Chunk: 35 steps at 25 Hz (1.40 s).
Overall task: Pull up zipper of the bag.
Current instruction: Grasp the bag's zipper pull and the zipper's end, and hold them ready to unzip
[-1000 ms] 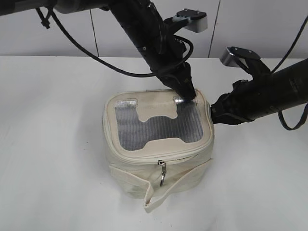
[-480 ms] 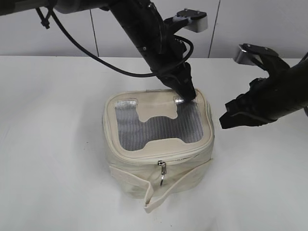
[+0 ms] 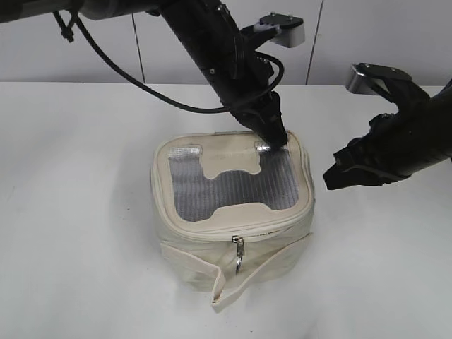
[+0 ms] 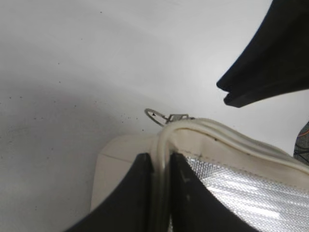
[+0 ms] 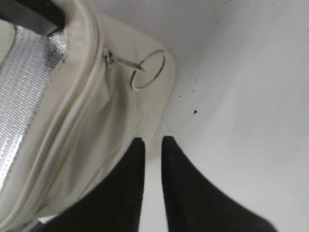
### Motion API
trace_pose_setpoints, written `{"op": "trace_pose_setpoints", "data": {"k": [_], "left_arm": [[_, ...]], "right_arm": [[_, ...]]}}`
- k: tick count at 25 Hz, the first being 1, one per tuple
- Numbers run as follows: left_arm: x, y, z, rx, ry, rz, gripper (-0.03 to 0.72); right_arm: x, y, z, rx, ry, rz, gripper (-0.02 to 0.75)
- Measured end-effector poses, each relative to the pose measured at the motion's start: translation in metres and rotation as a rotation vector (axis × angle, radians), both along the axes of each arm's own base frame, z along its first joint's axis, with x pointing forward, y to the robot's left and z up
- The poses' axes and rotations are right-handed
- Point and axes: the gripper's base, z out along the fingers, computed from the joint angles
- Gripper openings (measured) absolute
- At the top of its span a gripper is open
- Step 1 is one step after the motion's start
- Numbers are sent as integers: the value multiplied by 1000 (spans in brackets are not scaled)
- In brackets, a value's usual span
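- While the bag (image 3: 233, 212) is standing on the white surface (image 3: 78, 212) at the middle of the exterior view, its back rim (image 4: 166, 140) is being pinched by the left hand (image 3: 275, 138), apparently so that the body is being kept steady against a pull on the zipper.
- The right hand (image 3: 339, 173) is being held in the air just beside the bag's right side, touching nothing; its fingers (image 5: 135, 183) are being kept pressed nearly together, with only a narrow gap between them and nothing in it.
- The zipper line appears closed along the front, and a ring pull (image 3: 239, 254) is hanging at the front centre, but the task is judged to be not yet done.
- A second ring pull (image 5: 147, 70) is being shown only by the wrist views; in the exterior view it is being hidden by the bag's back.
- The pinch on the rim is being shown clearly by the left wrist view, whereas in the exterior view only contact with the lid is being made out.
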Motion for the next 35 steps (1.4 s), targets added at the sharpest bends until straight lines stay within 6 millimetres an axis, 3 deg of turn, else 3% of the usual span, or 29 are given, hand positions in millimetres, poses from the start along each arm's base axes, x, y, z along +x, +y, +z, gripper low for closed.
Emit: {"op": "trace_pose_setpoints", "data": {"k": [5, 7, 12, 18, 22, 25, 27, 29, 35], "left_arm": [[0, 0, 0, 0, 0, 0, 84], [0, 0, 0, 0, 0, 0, 84], [0, 0, 0, 0, 1, 0, 84], [0, 0, 1, -1, 1, -1, 84], [0, 0, 1, -2, 3, -1, 84], [0, 0, 1, -3, 3, 0, 84], [0, 0, 1, -3, 4, 0, 84], [0, 0, 1, -4, 3, 1, 84], [0, 0, 1, -4, 2, 1, 84]], "right_arm": [[0, 0, 0, -12, -20, 25, 374], [1, 0, 1, -20, -49, 58, 448], [4, 4, 2, -9, -128, 147, 486], [15, 8, -18, -13, -171, 199, 491], [20, 10, -28, -4, -196, 207, 410], [23, 12, -28, 20, -227, 213, 258], [24, 13, -27, 36, -238, 200, 108], [24, 14, -27, 45, -237, 200, 27], [22, 13, -25, 68, -169, 120, 6]]}}
